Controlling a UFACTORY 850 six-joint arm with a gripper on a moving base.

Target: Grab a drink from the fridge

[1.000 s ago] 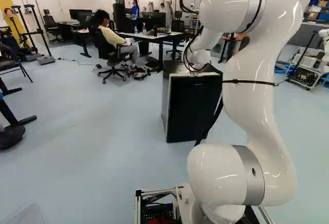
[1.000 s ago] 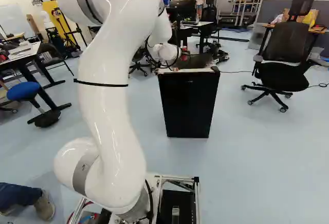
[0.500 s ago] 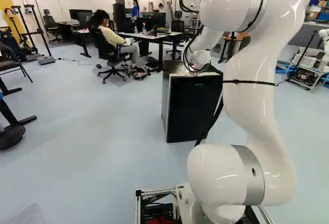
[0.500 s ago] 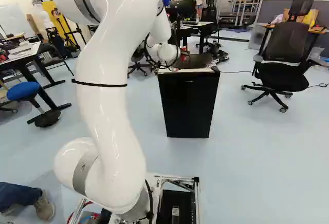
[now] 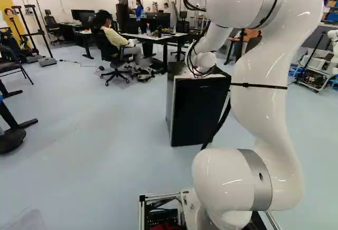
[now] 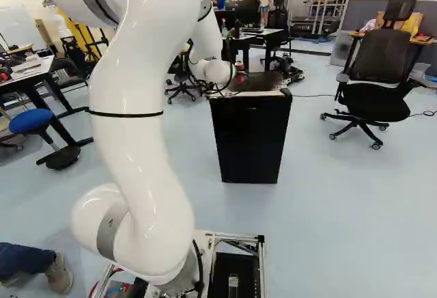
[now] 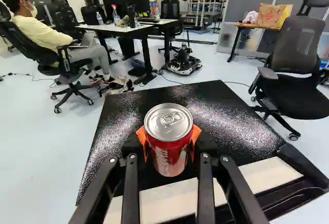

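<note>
Item: one red soda can [image 7: 168, 141], upright, its silver lid and pull tab uppermost, over the black top [image 7: 216, 100] of the mini fridge [image 6: 251, 141]. Whether its base touches that top cannot be told.

Item: one black gripper [image 7: 169, 135], fingers parted by the can's width, orange pads [image 7: 196, 135] pressed to it from two sides (a well-centred grasp, by the look of it).

Item: one white robot arm [image 6: 136, 134], reaching forward to the fridge, whose black front appears closed.

Step in hand, as judged: taking the can off the fridge top; the grab itself seems complete, the carrying away remains.

Handling notes: keep the squeeze firm but modest, as thin metal may dent; raise straight up before drawing back, lest the base catch the pale front strip [image 7: 270, 175]; keep the can level, and let the dark cables [image 6: 198, 76] swing clear.
</note>
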